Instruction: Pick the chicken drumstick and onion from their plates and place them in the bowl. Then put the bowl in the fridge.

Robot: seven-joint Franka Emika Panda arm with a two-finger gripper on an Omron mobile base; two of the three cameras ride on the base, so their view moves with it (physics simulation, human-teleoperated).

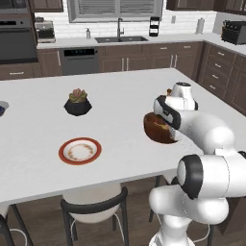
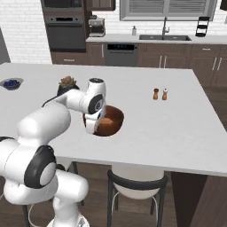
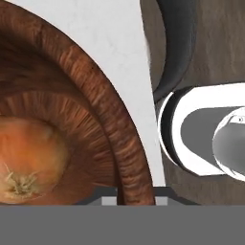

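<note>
The reddish-brown bowl (image 1: pixel 156 129) (image 2: pixel 111 119) (image 3: pixel 72 81) stands near the island's front edge. My gripper (image 1: pixel 172 135) (image 2: pixel 94 129) (image 3: pixel 134 194) reaches down at the bowl's near side and is shut on its rim, which runs between the fingertips in the hand view. The tan-orange onion (image 3: pixel 24 160) lies inside the bowl. The chicken drumstick is hidden. A red-rimmed plate (image 1: pixel 80 150) sits bare to the left of the bowl. A grey upright strip (image 2: pixel 2 46) at the far left edge could be the fridge; I cannot tell.
A succulent in a black pot (image 1: pixel 78 102) (image 2: pixel 66 82) stands behind the arm on the white island (image 1: pixel 125 91). A grey dish of blueberries (image 2: pixel 11 83) is far left, two shakers (image 2: pixel 160 94) to the right. Stools (image 1: pixel 93 204) (image 2: pixel 137 181) stand under the front edge.
</note>
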